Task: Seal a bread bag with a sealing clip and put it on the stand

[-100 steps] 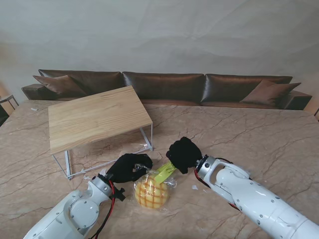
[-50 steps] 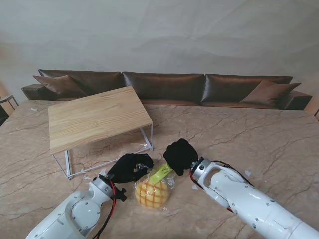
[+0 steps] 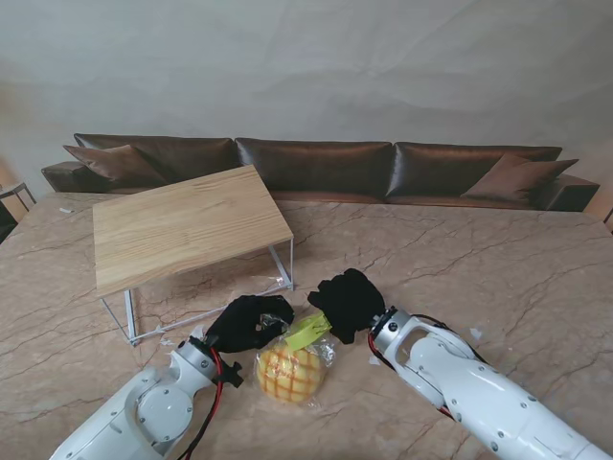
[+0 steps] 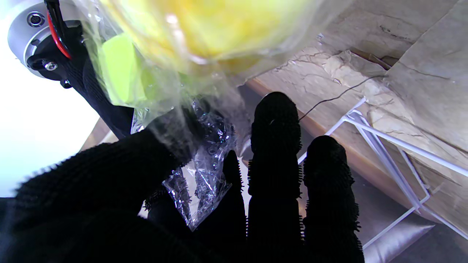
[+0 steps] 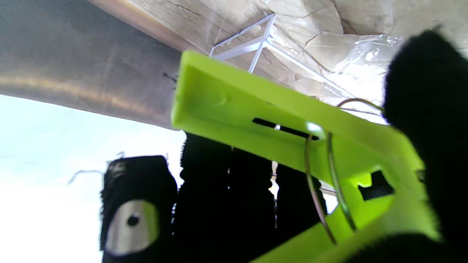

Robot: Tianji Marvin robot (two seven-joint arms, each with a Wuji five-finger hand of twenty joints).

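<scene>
Left hand point(image 3: 249, 322) is clenched on the gathered neck of the bag point(image 3: 290, 369) — wrist view shows crinkled film pinched between thumb and fingers point(image 4: 275, 146). Bag hangs from the left hand over the table point(image 3: 498, 278), near me, between the two arms, bread bulging at the near end. Right hand point(image 3: 347, 301) is grasping the clip point(image 3: 307, 332) by its handle end; the clip points toward the neck, just beside the left hand. Can't tell from these views whether its jaws are around the film yet.

Handling notes:
- Bag: light, soft, slick film. Hold at the bunched neck only, not the body — bread will squash.
- Neck will likely slip or untwist if the left pinch loosens, so keep tension until the clip bites.
- Clip: stiff plastic with a wire spring; squeeze at the handle, let go only once the film is deep in the jaws.

Stand point(image 3: 187, 225) is farther from me, on the left, well apart from the bag.
</scene>
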